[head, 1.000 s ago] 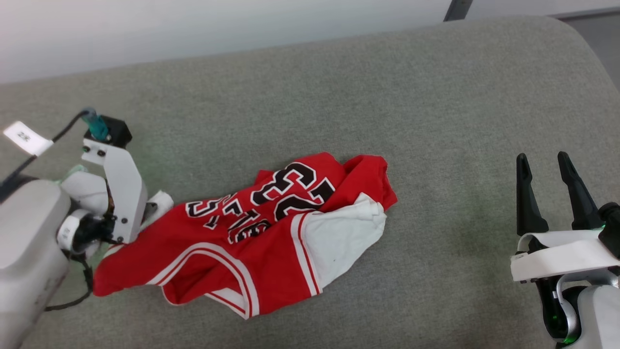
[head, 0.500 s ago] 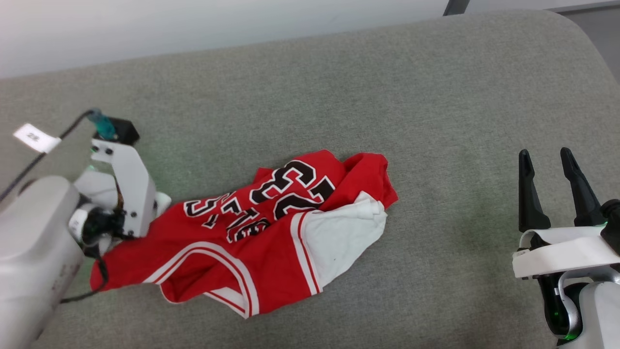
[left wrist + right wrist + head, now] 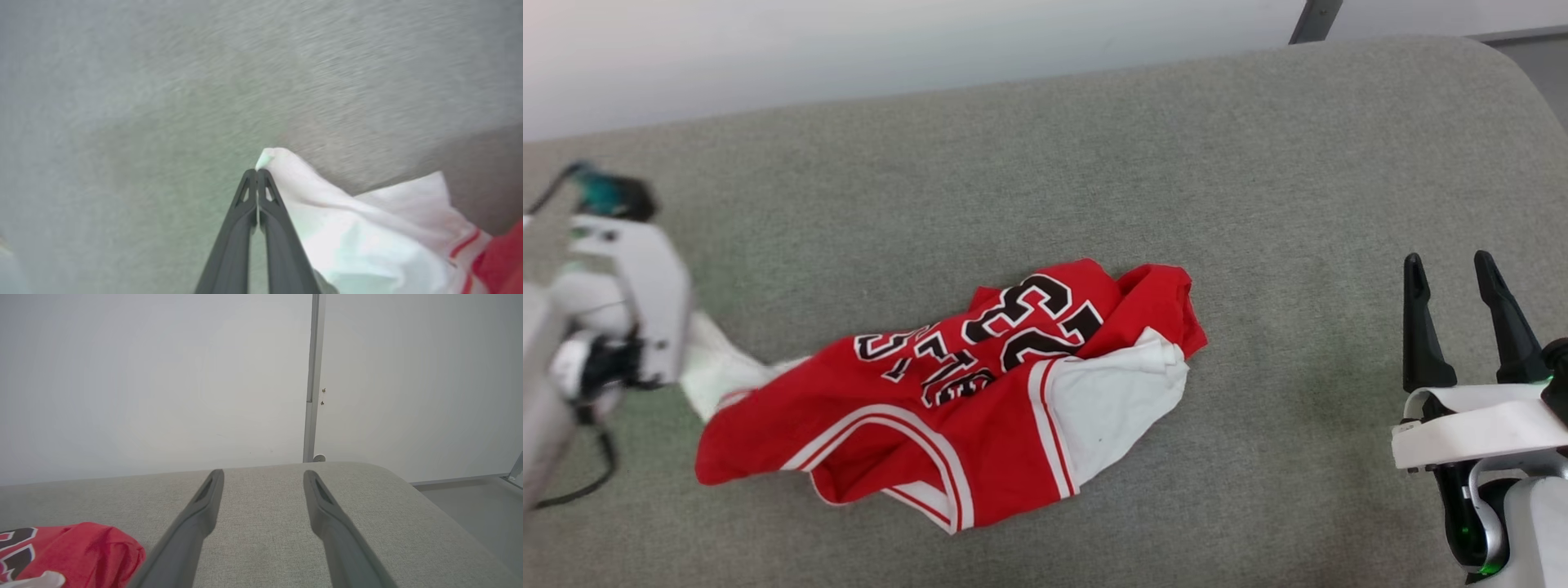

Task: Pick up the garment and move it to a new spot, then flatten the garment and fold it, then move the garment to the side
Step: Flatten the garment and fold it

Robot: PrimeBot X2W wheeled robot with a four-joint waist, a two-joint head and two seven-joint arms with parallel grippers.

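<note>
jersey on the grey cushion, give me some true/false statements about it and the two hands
1. The left hand is shut on a white part of the garment. True.
2. The right hand grips the garment's red edge. False: it is open, holds nothing and stands apart from the garment.
3. The garment lies flat and neatly folded. False: it is a crumpled heap.
4. The garment rests on a grey cushion. True.

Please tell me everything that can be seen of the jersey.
The jersey is soft red cloth with white sleeves, red-and-white striped trim and black, white-edged print. It lies crumpled on the grey padded surface. One white sleeve stretches out to the left, its tip pinched in the shut left gripper. The open right gripper stands apart from it.
</note>
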